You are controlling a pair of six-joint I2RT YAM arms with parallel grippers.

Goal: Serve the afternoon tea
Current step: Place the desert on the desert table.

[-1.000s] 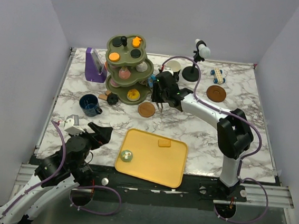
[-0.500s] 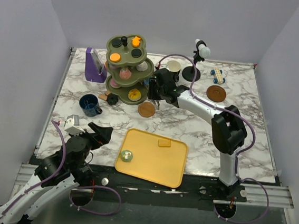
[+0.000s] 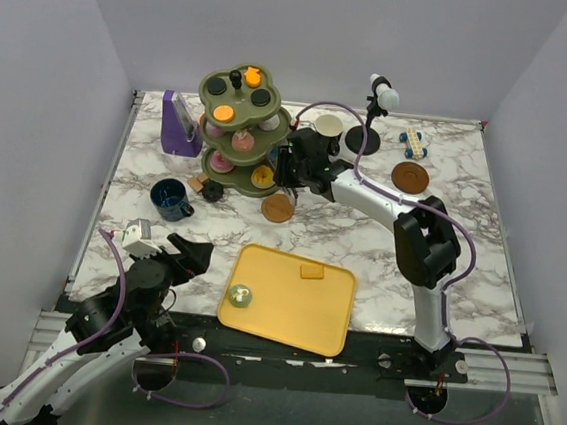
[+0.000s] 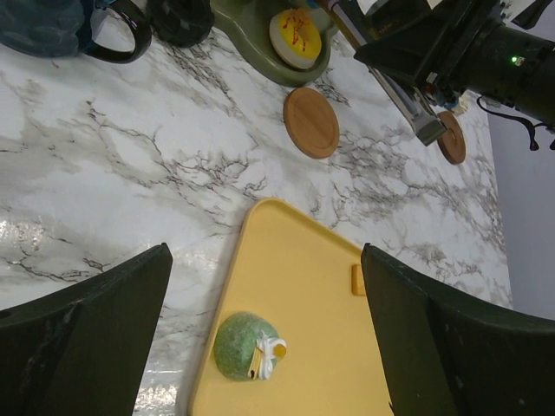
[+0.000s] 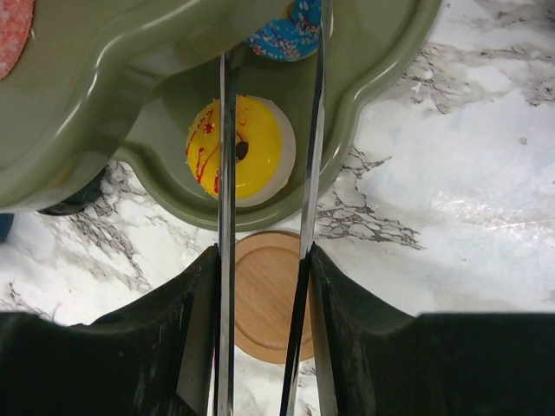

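The right tool [image 5: 273, 52] has its thin fingers inside the bottom tier of the olive-green stand [image 3: 215, 87], above the yellow doughnut [image 5: 238, 152]. The fingers stand part-way apart with a blue patterned sweet [image 5: 290, 39] between their tips — whether it is pinched I cannot tell, as the tier above hides it. A round coaster [image 3: 278, 208] lies on the table [image 3: 341, 238] just beside the stand, and a second coaster [image 3: 409, 176] lies well off to the right. The left tool [image 4: 264, 251] hangs wide open, holding nothing, over the table to the left of the yellow tray [image 3: 294, 314] — on it sit a green cupcake [image 3: 240, 295] and a biscuit [image 3: 311, 271]. The dark-blue mug [image 3: 171, 200] stands to the near left of the stand, the cream-lined mug [image 3: 327, 128] behind the right arm
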